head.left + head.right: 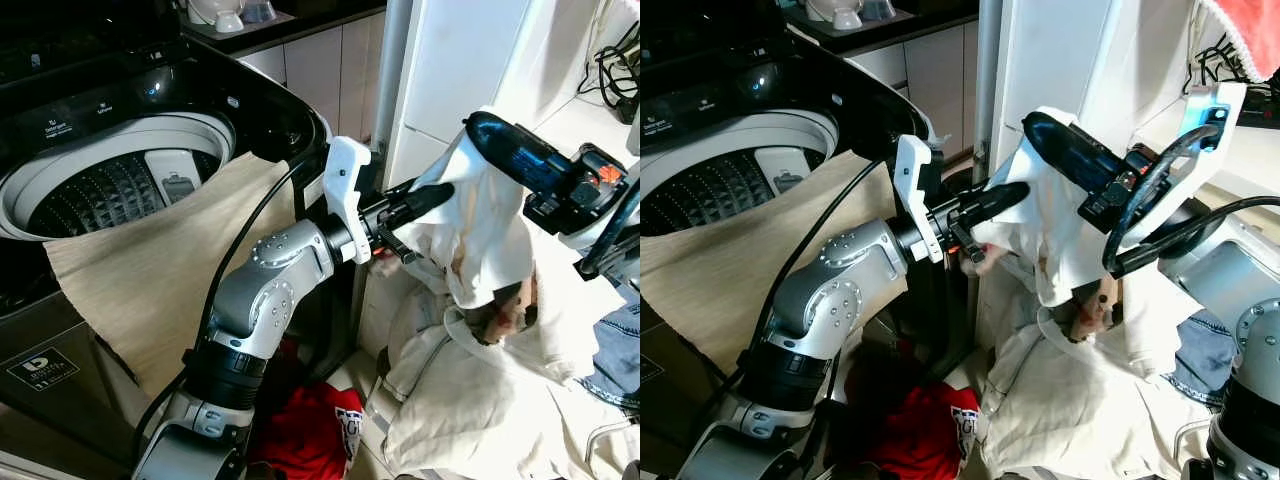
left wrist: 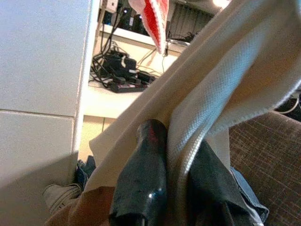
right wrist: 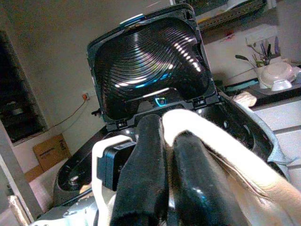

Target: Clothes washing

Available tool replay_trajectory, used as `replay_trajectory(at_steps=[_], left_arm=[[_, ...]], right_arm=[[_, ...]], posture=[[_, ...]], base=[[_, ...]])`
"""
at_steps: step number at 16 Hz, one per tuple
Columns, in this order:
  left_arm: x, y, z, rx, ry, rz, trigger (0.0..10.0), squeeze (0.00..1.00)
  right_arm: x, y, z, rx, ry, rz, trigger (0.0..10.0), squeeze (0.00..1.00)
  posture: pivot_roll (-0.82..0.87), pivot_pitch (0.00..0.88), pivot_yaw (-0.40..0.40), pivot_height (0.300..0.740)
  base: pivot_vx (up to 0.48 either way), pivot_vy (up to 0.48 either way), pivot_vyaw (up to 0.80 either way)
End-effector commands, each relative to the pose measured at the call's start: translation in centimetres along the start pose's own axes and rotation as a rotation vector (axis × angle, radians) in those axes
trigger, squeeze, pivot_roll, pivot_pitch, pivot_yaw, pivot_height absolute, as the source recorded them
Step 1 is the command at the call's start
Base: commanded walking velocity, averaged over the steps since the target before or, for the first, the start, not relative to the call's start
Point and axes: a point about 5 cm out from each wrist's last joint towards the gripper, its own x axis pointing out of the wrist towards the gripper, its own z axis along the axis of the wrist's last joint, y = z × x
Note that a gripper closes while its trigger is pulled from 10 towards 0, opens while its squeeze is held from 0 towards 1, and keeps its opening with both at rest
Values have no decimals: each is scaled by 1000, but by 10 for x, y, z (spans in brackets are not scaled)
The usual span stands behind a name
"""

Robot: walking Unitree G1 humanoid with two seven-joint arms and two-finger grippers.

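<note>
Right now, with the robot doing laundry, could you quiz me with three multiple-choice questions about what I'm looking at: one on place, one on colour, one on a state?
1. Where does the beige cloth lie?
A. Draped over the washer's front rim
B. Folded on a shelf
C. Hung on a hook

2. What colour is the garment on the floor by the washer's base?
A. Green
B. Red
C. Yellow

3. How is the washing machine lid?
A. Shut
B. Removed
C. Raised open

Answers: 1 A, it spills from the drum opening down the front. 2 B, red garment lies below the left arm. 3 C, the drum shows and the lid stands upright.
</note>
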Motion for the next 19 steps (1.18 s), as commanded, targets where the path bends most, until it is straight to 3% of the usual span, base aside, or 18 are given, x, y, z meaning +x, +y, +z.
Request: replay_trajectory(at_steps=[1, 2, 5, 7, 8, 10, 11, 12, 13, 14, 15, 16, 18, 19], left_arm=[[1, 6, 9, 31, -31, 36, 0, 0], [0, 7, 11, 36, -39, 46, 0, 0], [-11, 36, 45, 139, -115, 200, 0, 0], [-28, 65, 88, 268, -191, 337, 0, 0], [-33, 72, 104, 324, -212, 376, 0, 0], [-54, 93, 182, 590, -304, 534, 0, 0], [-70, 92, 237, 806, -378, 665, 0, 0], [-79, 87, 265, 920, -430, 732, 0, 0], [-96, 64, 318, 1149, -546, 844, 0, 0], [-106, 44, 347, 1325, -621, 906, 0, 0], [-107, 35, 358, 1449, -617, 929, 0, 0], [-105, 37, 358, 1476, -580, 935, 0, 0], [-90, 80, 320, 1360, -241, 899, 0, 0], [-87, 113, 278, 1229, 20, 866, 0, 0]], right_arm=[[-1, 4, 2, -10, -11, 6, 10000, 1000], [-1, 4, 2, -4, -13, 12, 10000, 1000], [-3, 14, -3, 12, -6, 84, 10000, 1000], [-4, 15, -16, -47, 76, 47, 10000, 1000], [-4, 17, -18, -56, 88, 55, 10000, 0], [-2, 22, -25, -70, 118, 80, 10000, 0], [0, 22, -29, -79, 135, 69, 10000, 0], [0, 21, -30, -82, 137, 58, 10000, 0], [1, 16, -32, -92, 135, 20, 10000, 0], [1, 13, -32, -105, 132, -3, 10000, 0], [1, 13, -33, -111, 127, -8, 10000, 0], [1, 13, -33, -113, 125, -9, 10000, 0], [4, 14, -39, -119, 129, -9, 10000, 0], [5, 14, -43, -126, 147, -10, 10000, 0]], posture=[[-217, 0, 52, 740], [-217, 0, 52, 740], [-197, 0, 55, 740], [-186, 0, 58, 740], [-177, 0, 57, 740], [-162, 0, 57, 740], [-155, 0, 60, 740], [-155, 0, 60, 740], [-149, 0, 66, 740], [-145, 0, 68, 740], [-145, 0, 68, 740], [-137, 0, 73, 740], [-137, 0, 75, 740], [-138, 0, 75, 740]], base=[[0, 0, 0], [0, 0, 0], [0, 0, 0], [0, 0, 0], [0, 0, 0], [0, 0, 0], [0, 0, 0], [0, 0, 0], [0, 0, 0], [0, 0, 0], [0, 0, 0], [0, 0, 0], [0, 0, 0], [0, 0, 0]])
